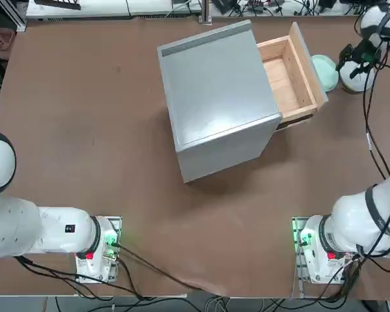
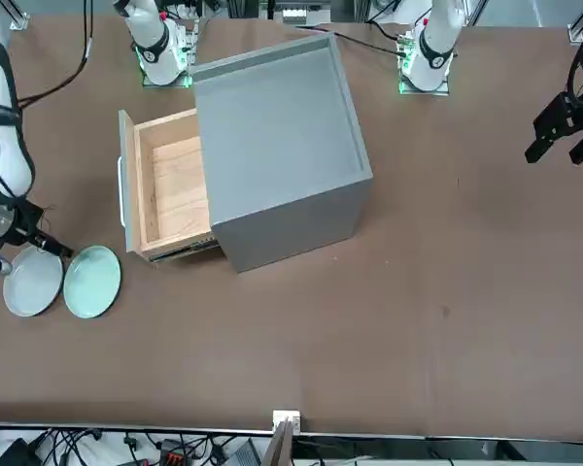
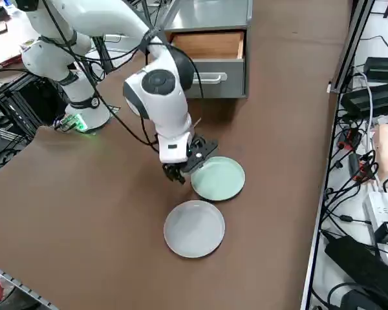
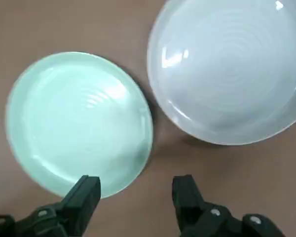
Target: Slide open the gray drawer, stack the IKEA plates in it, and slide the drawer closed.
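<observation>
gray drawer [image 1: 292,78] pulled open at upper right of the top view, mint plate [image 3: 218,178] and white-gray plate [image 3: 194,228] just beside each other on the table [image 1: 84,130], right gripper [image 4: 135,190] spread open, empty, at the mint plate's edge

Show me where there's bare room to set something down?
The open gray drawer is empty inside. Bare table spreads beyond the cabinet. It's crowded past the drawer front, where the mint plate, white plate and open right pincer sit.

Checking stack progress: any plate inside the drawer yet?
No. The drawer is open and bare inside; the green plate and white plate lie side by side on the table.
</observation>
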`<state>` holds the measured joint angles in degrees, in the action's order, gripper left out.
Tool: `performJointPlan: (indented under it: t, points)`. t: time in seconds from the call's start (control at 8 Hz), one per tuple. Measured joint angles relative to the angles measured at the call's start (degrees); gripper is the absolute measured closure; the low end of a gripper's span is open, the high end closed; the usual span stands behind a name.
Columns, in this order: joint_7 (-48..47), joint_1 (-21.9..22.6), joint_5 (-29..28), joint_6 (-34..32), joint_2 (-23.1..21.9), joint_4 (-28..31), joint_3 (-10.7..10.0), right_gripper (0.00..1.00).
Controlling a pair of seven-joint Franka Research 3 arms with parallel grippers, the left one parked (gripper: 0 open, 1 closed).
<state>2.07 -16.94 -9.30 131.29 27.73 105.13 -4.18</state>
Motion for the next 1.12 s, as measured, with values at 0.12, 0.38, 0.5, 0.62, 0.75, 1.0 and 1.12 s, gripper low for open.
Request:
performJointPlan:
  t: [0.12, 0.38, 0.5, 0.62, 0.75, 1.0, 1.12]
  points:
    - [-0.3, 0.0, 0.2, 0.5, 1.1, 0.0, -0.3, 0.13]
    - [-2.9, 0.4, 0.4, 0.9, 2.3, 0.0, -0.3, 0.18]
    - [-4.4, 0.8, 0.4, 1.6, 3.0, 0.0, -0.3, 0.21]
    - [-5.4, 1.2, 0.5, 2.4, 3.8, 0.0, -0.3, 0.22]
    - [-6.4, 1.3, 0.5, 3.5, 4.6, 0.0, -0.3, 0.24]
    - [-7.1, 1.3, 0.5, 5.4, 6.1, 0.0, -0.4, 0.26]
    - [-7.2, 1.3, 0.5, 5.7, 6.5, 0.0, -0.4, 0.29]
